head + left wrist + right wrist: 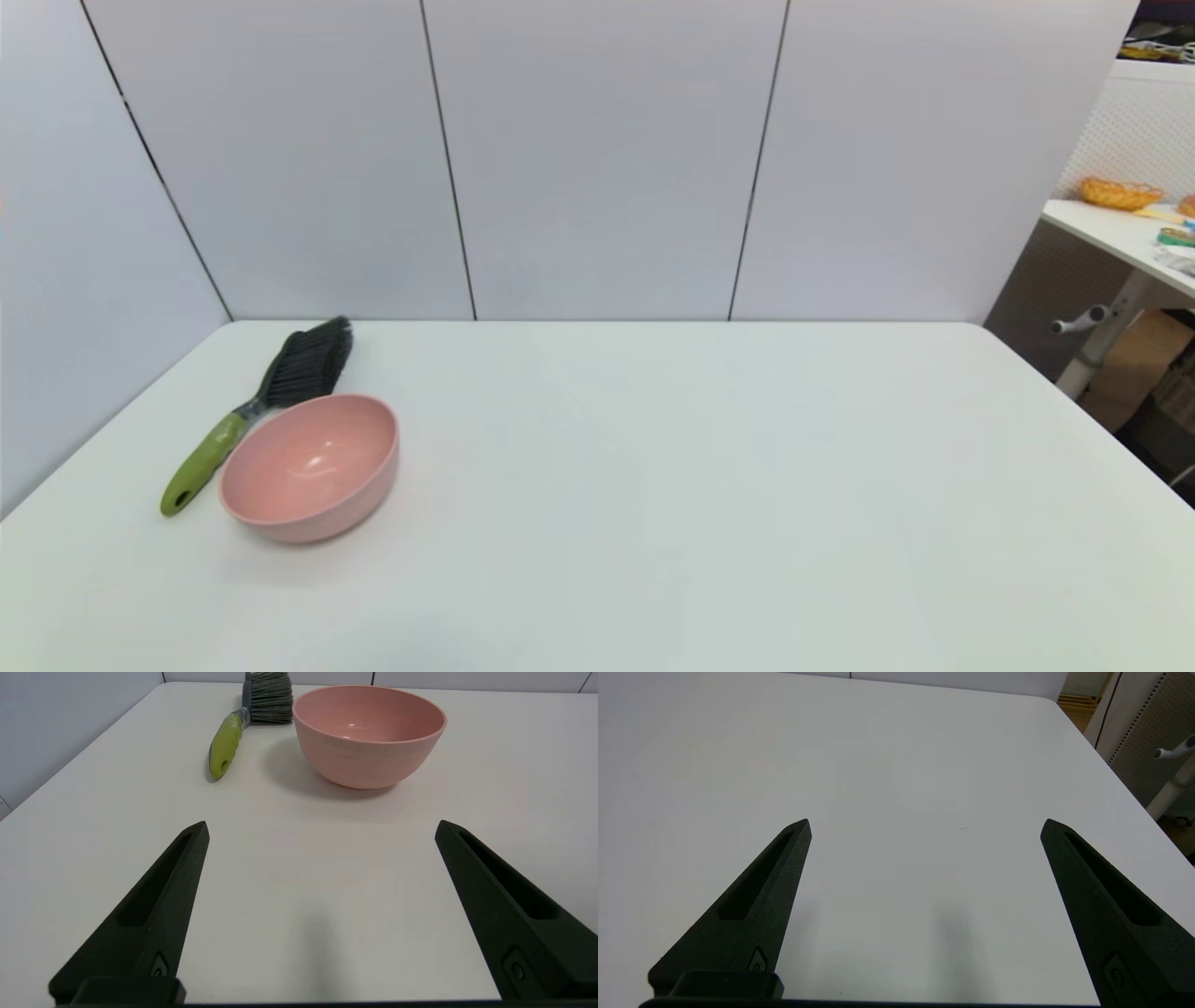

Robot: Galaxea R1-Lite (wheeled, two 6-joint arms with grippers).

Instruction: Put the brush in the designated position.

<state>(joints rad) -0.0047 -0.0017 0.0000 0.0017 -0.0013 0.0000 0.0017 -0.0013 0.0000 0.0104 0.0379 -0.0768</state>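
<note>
far left of the white table [653,485]: the brush [252,415], lying flat and slantwise, black bristled head toward the far edge by the wall panels [597,159], lime-green handle with its tip pointing toward the near-left. untouched by either claw. just right of the handle and near side of the bristles: a pink bowl [313,467], upright, rim just beside the clear neck of the brush; touching or not, cannot tell. seen again from the left wrist: brush [233,732] and bowl [369,735] side by side, both well beyond the fingertips. left gripper [322,828] low over bare tabletop at the near left, released, fingers spread wide with nothing between them. further right, plain white tabletop, with no mark of the designated position to be made out. right gripper [924,826] at the near right over bare table [896,765], likewise released, fingers wide apart and holding nothing. neither arm visible from the head camera. far right, past the table edge: a second table [1120,238] carrying an orange basket [1118,193], with a cardboard box [1139,364] below it.
</note>
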